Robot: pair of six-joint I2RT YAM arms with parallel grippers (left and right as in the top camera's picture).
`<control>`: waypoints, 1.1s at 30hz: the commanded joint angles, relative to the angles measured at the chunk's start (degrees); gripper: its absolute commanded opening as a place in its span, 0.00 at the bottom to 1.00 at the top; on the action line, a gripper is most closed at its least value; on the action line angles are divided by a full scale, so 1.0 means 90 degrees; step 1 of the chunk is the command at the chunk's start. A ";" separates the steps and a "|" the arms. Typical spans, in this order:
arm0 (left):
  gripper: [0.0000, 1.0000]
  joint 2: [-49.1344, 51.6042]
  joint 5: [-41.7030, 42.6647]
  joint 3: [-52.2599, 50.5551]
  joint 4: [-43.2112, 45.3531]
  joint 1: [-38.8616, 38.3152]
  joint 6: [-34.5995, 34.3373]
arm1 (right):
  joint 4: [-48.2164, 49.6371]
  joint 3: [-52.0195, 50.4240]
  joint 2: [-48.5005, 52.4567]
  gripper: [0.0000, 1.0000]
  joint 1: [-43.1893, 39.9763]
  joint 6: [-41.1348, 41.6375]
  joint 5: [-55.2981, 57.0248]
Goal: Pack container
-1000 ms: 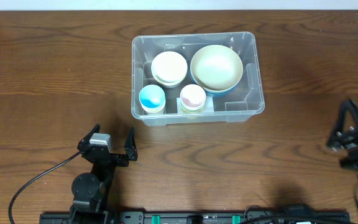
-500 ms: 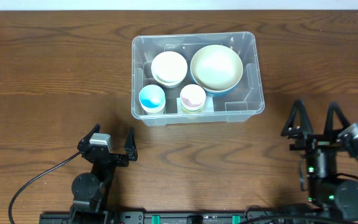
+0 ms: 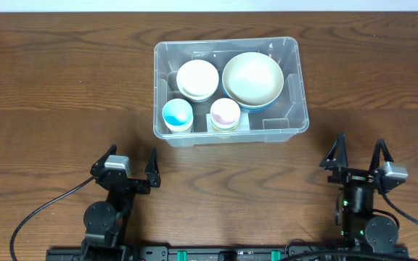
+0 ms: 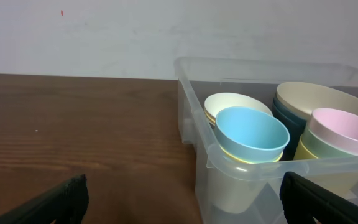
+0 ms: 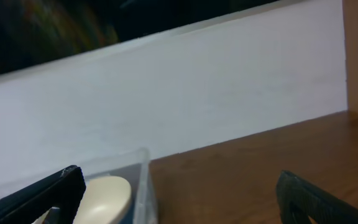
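Note:
The clear plastic container (image 3: 294,78) stands at the middle back of the table. Inside it sit a large cream bowl (image 3: 252,78), a stack of smaller white bowls (image 3: 197,78), a blue cup (image 3: 178,114) and a pink cup (image 3: 225,112). My left gripper (image 3: 128,162) rests open near the front edge, left of the container, nothing between its fingers. My right gripper (image 3: 358,153) is open at the front right, also empty. In the left wrist view the container (image 4: 194,118) with the blue cup (image 4: 251,132) lies just ahead on the right. The right wrist view catches the container's corner (image 5: 143,180).
Brown wooden table (image 3: 64,94) all around the container. A white wall (image 4: 104,31) runs behind the table's far edge. A black cable trails from the left gripper at the front.
The right arm has swung in from the far right edge and is still moving at the front right, fingers pointing toward the container. The left arm and the container's contents have not moved.

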 commanded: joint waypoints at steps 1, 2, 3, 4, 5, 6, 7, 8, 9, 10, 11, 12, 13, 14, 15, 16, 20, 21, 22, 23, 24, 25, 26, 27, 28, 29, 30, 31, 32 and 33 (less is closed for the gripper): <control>0.98 -0.0039 0.0070 -0.0100 -0.0231 0.0027 0.0041 | 0.0010 -0.0187 -0.0070 0.99 -0.0046 -0.0612 -0.0112; 0.98 -0.0039 0.0070 -0.0100 -0.0233 0.0027 0.0041 | 0.0015 -0.0255 -0.0070 0.99 -0.0046 -0.0605 -0.0114; 0.98 -0.0039 0.0070 -0.0100 -0.0231 0.0027 0.0041 | 0.0015 -0.0330 -0.0070 0.99 -0.0046 -0.0600 -0.0129; 0.98 -0.0039 0.0070 -0.0100 -0.0231 0.0027 0.0041 | -0.0041 -0.0369 -0.0070 0.99 -0.0046 -0.0602 -0.0194; 0.98 -0.0039 0.0070 -0.0100 -0.0231 0.0027 0.0041 | -0.0209 -0.0362 -0.0070 0.99 -0.0046 -0.0597 -0.0260; 0.98 -0.0039 0.0070 -0.0100 -0.0231 0.0027 0.0041 | -0.0287 -0.0359 -0.0070 0.99 -0.0046 -0.0605 -0.0308; 0.98 -0.0039 0.0070 -0.0100 -0.0231 0.0027 0.0041 | -0.0357 -0.0359 -0.0070 0.99 -0.0046 -0.0602 -0.0308; 0.98 -0.0039 0.0070 -0.0100 -0.0231 0.0027 0.0041 | -0.0396 -0.0359 -0.0070 0.99 -0.0046 -0.0607 -0.0304; 0.98 -0.0039 0.0070 -0.0100 -0.0231 0.0027 0.0041 | -0.0457 -0.0359 -0.0070 0.99 -0.0046 -0.0605 -0.0306; 0.98 -0.0039 0.0070 -0.0100 -0.0233 0.0027 0.0041 | -0.0525 -0.0359 -0.0070 0.99 -0.0046 -0.0605 -0.0304; 0.98 -0.0039 0.0070 -0.0100 -0.0231 0.0027 0.0041 | -0.0629 -0.0359 -0.0070 0.99 -0.0046 -0.0605 -0.0304; 0.98 -0.0039 0.0070 -0.0100 -0.0231 0.0027 0.0041 | -0.0741 -0.0359 -0.0070 0.99 -0.0046 -0.0605 -0.0304; 0.98 -0.0039 0.0070 -0.0100 -0.0231 0.0027 0.0041 | -0.0911 -0.0359 -0.0070 0.99 -0.0046 -0.0602 -0.0306; 0.98 -0.0039 0.0070 -0.0100 -0.0231 0.0027 0.0041 | -0.1122 -0.0359 -0.0070 0.99 -0.0046 -0.0602 -0.0306; 0.98 -0.0039 0.0070 -0.0100 -0.0231 0.0027 0.0041 | -0.1297 -0.0359 -0.0070 0.99 -0.0046 -0.0602 -0.0311; 0.98 -0.0039 0.0070 -0.0100 -0.0231 0.0027 0.0041 | -0.1294 -0.0362 -0.0070 0.99 -0.0046 -0.0685 -0.0328; 0.98 -0.0039 0.0070 -0.0100 -0.0233 0.0027 0.0041 | -0.1292 -0.0359 -0.0070 0.99 -0.0046 -0.0971 -0.0335; 0.98 -0.0039 0.0070 -0.0100 -0.0231 0.0027 0.0041 | -0.1294 -0.0359 -0.0070 0.99 -0.0046 -0.0991 -0.0340; 0.98 -0.0039 0.0070 -0.0100 -0.0231 0.0027 0.0041 | -0.1297 -0.0359 -0.0070 0.99 -0.0046 -0.0991 -0.0345; 0.98 -0.0039 0.0070 -0.0100 -0.0231 0.0027 0.0041 | -0.1297 -0.0359 -0.0070 0.99 -0.0046 -0.0988 -0.0350; 0.98 -0.0039 0.0070 -0.0100 -0.0233 0.0027 0.0041 | -0.1294 -0.0359 -0.0070 0.99 -0.0046 -0.0986 -0.0350; 0.98 -0.0039 0.0070 -0.0100 -0.0231 0.0027 0.0041 | -0.1290 -0.0359 -0.0070 0.99 -0.0046 -0.0984 -0.0352; 0.98 -0.0039 0.0070 -0.0100 -0.0233 0.0027 0.0041 | -0.1287 -0.0359 -0.0070 0.99 -0.0046 -0.0984 -0.0350; 0.98 -0.0039 0.0070 -0.0100 -0.0231 0.0027 0.0041 | -0.1285 -0.0359 -0.0070 0.99 -0.0046 -0.0984 -0.0350; 0.98 -0.0039 0.0070 -0.0100 -0.0231 0.0027 0.0041 | -0.1282 -0.0359 -0.0070 0.99 -0.0046 -0.0984 -0.0350; 0.98 -0.0039 0.0070 -0.0100 -0.0231 0.0027 0.0041 | -0.1282 -0.0359 -0.0070 0.99 -0.0046 -0.0984 -0.0350; 0.98 -0.0039 0.0070 -0.0100 -0.0233 0.0027 0.0041 | -0.1282 -0.0359 -0.0070 0.99 -0.0046 -0.0984 -0.0350; 0.98 -0.0039 0.0070 -0.0100 -0.0233 0.0027 0.0041 | -0.1282 -0.0359 -0.0070 0.99 -0.0046 -0.0984 -0.0350; 0.98 -0.0039 0.0070 -0.0100 -0.0231 0.0027 0.0041 | -0.1282 -0.0359 -0.0070 0.99 -0.0046 -0.0984 -0.0350; 0.98 -0.0039 0.0070 -0.0100 -0.0233 0.0027 0.0041 | -0.1282 -0.0359 -0.0070 0.99 -0.0046 -0.0984 -0.0350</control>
